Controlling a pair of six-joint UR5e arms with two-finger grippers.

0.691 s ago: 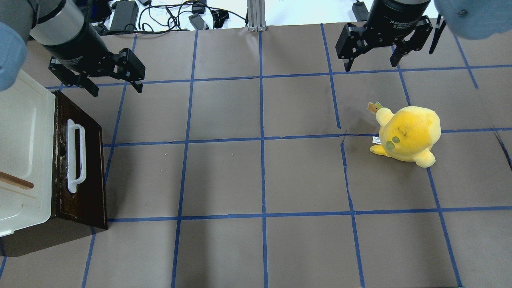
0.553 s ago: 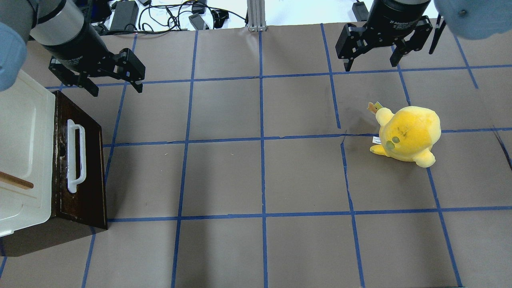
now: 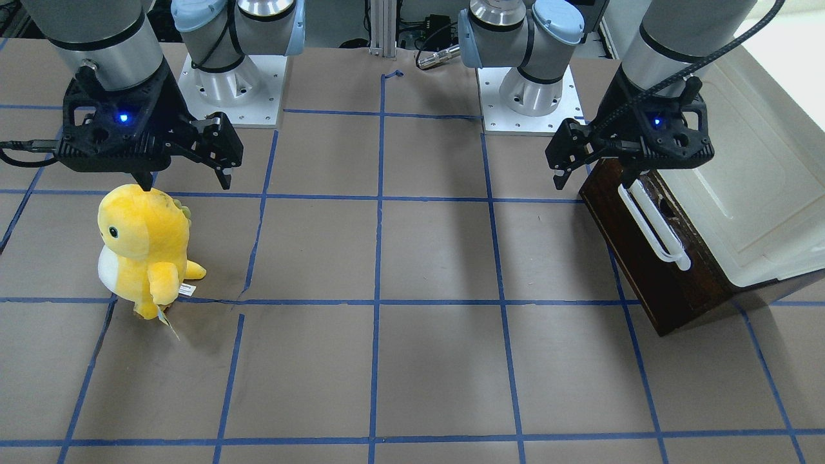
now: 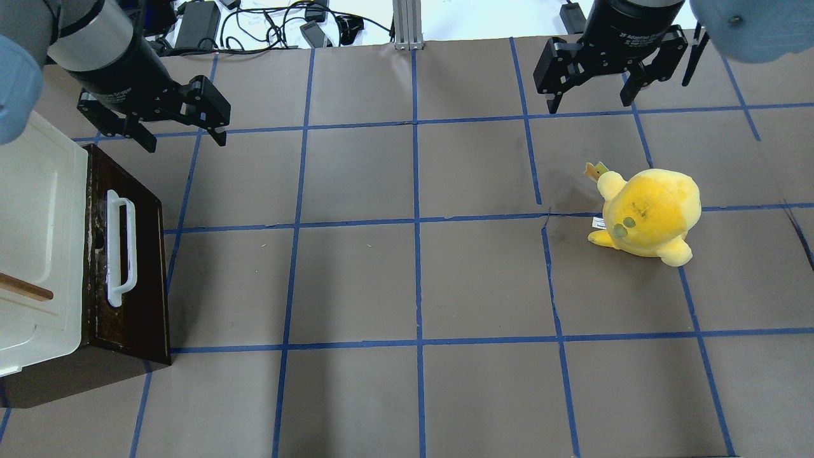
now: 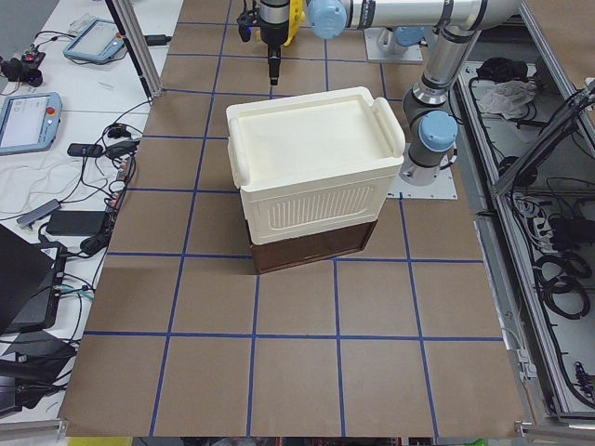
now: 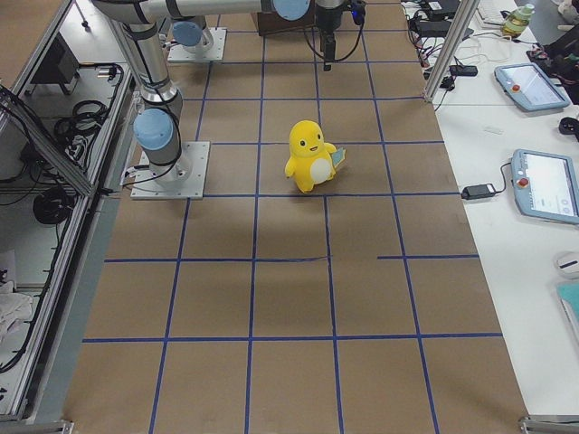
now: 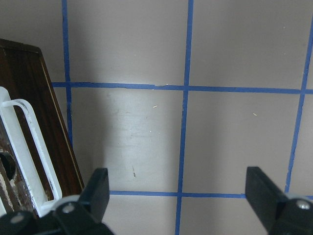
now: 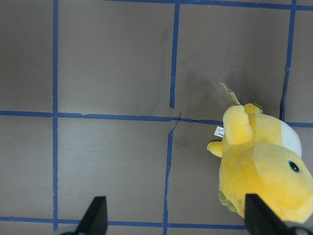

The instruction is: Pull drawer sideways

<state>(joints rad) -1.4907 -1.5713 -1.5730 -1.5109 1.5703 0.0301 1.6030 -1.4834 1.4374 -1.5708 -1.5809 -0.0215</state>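
The drawer point(image 4: 137, 254) sits at the robot's left end of the table point(image 4: 356, 280), under a cream box point(image 4: 38, 235). Its dark brown front faces the table's middle, and the white bar handle point(image 4: 121, 248) runs along that front. From the overhead view it looks shut or nearly so. The side view shows only its brown side below the box.

The left gripper point(image 4: 184, 141) hangs above the table near the drawer's far corner. Its jaws are spread wide and hold nothing. In the left wrist view one finger point(image 7: 98, 188) lies close to the handle's end, but no contact shows.

The right gripper point(image 4: 589, 105) hangs at the far right side of the table, also spread wide and holding nothing. White lettering on its body includes the word "Adaptive"; the rest is too small to make out. Whether the left gripper's body carries similar white print can't be made out.

A yellow plush point(image 4: 648, 213) stands upright on the right half, well apart from the drawer. It has a small white label point(image 4: 598, 222) at its side, with writing too small to read. Blue tape point(image 4: 416, 219) marks a grid on the brown table.
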